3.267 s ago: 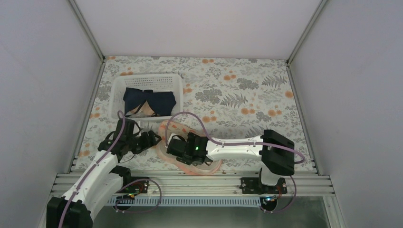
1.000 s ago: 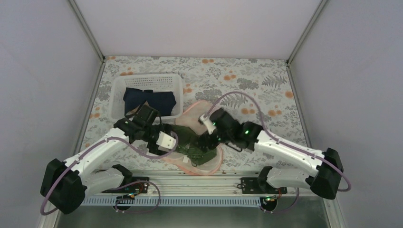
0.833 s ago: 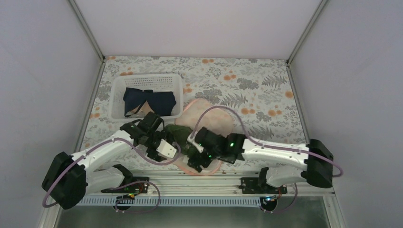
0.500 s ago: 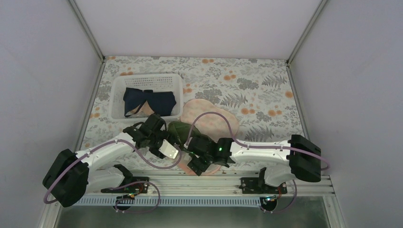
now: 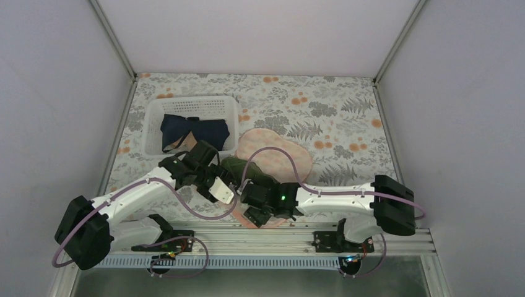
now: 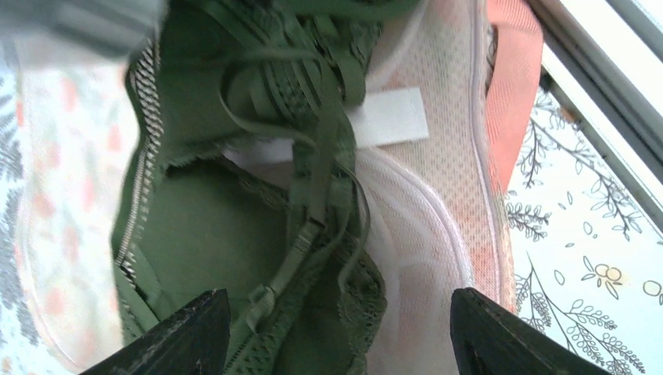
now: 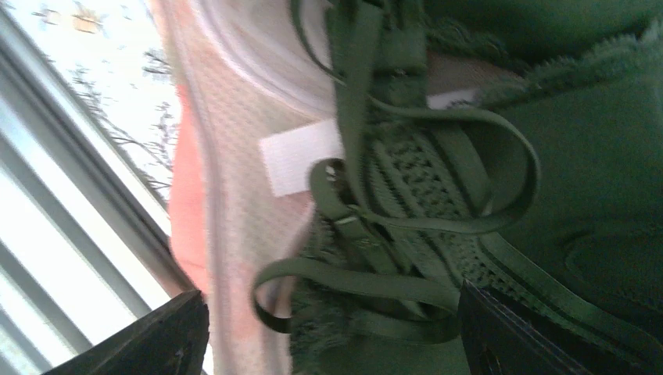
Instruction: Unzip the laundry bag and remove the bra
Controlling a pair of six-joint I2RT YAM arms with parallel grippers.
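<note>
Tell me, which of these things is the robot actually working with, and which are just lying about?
Part of the job: the laundry bag, already opened; the olive-green bra, lying on its mesh lining.
Just lying about: the white slotted basket; the navy-blue cloth inside it.

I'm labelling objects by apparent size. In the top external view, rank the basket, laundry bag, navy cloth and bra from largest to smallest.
1. Basket
2. Laundry bag, partly covered
3. Navy cloth, close to the bag's visible part, so that ranking is unsure
4. Bra, mostly hidden, so its rank is also unsure
</note>
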